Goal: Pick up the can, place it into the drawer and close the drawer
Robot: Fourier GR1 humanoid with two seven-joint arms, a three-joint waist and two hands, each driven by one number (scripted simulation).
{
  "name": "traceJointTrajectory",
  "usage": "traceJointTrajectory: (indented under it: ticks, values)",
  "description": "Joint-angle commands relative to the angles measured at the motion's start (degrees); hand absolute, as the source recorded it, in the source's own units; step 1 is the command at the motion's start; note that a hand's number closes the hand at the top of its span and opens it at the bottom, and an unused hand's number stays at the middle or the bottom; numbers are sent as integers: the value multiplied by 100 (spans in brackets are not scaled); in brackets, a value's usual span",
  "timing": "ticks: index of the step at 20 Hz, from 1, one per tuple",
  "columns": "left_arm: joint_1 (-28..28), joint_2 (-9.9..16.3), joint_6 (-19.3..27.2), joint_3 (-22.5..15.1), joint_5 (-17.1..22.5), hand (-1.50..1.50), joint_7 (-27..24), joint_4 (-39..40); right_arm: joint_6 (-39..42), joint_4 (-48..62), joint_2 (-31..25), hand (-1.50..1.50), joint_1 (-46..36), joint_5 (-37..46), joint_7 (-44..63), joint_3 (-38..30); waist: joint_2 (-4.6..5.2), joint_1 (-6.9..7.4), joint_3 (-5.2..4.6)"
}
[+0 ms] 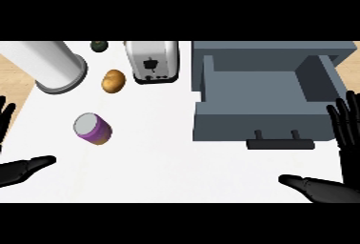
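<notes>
Head view: can [93, 128] lies near left hand [21, 170].

can [93, 128]: purple, grey top, upright, on white counter's left | drawer [264, 107]: grey, pulled open, right

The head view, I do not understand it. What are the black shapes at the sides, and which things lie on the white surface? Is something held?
This view looks steeply down from the robot's head at a white counter. The black shapes are its hands: the left robot hand and the right robot hand, both open and holding nothing. On the counter lie a purple can, a potato, a toaster, a large white cylinder and a small dark item I cannot identify. At the right stands a grey drawer, pulled open and empty.
</notes>
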Motion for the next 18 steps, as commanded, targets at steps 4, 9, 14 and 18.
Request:
traceJointTrajectory:
  ticks: [4, 9, 14, 18]
  values:
    - [-200, -227, 14, -213, -378, -150, -509, 897, 163, 167, 52, -150, 82, -12, -283, -118, 3, -7, -1]
    - [164, -687, 219, -750, -878, -150, -731, 831, 235, 354, 120, -150, 103, 41, -656, -159, 2, 7, 0]
    - [83, -530, -26, -334, -749, -150, -1729, 2168, 348, -293, 158, -150, 570, -64, -374, -187, 2, -17, -3]
    - [-88, -854, 439, -630, -1176, -150, -1954, 2464, 591, -271, 154, -150, 808, -182, -612, -337, 1, -23, -1]
